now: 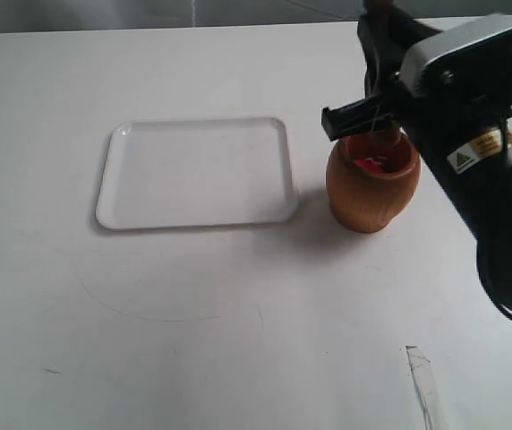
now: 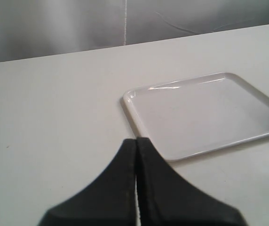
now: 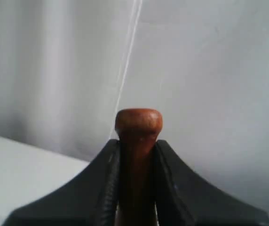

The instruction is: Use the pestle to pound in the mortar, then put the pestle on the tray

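The light-brown wooden mortar (image 1: 371, 193) stands upright on the white table, just right of the white tray (image 1: 193, 175), with something red (image 1: 372, 164) inside its mouth. My right gripper (image 1: 377, 125) hovers directly over the mortar's mouth and hides most of the pestle in the exterior view. In the right wrist view the dark reddish pestle (image 3: 138, 121) sits between the fingers of my right gripper (image 3: 137, 143), its small knob sticking out past the tips. My left gripper (image 2: 136, 140) is shut on nothing, well above the table and away from the tray (image 2: 205, 113). The tray holds nothing.
A clear plastic strip (image 1: 422, 381) lies near the table's front right edge. The right arm's black body (image 1: 498, 215) fills the right side of the exterior view. A grey curtain (image 2: 78, 23) hangs behind the table's far edge.
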Controlling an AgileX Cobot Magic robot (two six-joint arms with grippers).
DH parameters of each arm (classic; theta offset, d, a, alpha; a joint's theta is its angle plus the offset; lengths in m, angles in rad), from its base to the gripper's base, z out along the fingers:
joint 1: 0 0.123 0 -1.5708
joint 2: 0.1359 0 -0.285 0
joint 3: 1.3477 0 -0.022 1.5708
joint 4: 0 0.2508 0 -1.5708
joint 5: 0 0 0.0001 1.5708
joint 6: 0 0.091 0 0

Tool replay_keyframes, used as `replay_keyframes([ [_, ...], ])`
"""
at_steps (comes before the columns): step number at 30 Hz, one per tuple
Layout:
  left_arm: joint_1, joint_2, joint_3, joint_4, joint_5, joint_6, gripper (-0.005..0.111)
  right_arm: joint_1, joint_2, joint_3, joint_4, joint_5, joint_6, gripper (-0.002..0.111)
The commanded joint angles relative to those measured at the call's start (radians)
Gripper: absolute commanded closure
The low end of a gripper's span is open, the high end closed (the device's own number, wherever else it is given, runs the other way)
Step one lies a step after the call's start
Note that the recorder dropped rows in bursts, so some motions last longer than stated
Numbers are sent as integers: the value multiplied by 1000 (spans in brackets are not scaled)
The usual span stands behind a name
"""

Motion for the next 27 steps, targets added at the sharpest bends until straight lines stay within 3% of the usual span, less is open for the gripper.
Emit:
replay_keyframes([
  [1,-8,-1,1,-7,-3,-8,107,0,142,2,32,0,-3,108],
  [8,-8,-1,1,-7,-3,-8,107,0,208,2,54,0,-3,108],
  [20,-8,-1,1,-7,-3,-8,107,0,-207,2,-45,25,-10,108],
  [27,-8,-1,1,-7,-3,-8,107,0,-34,2,-39,82,-55,108],
])
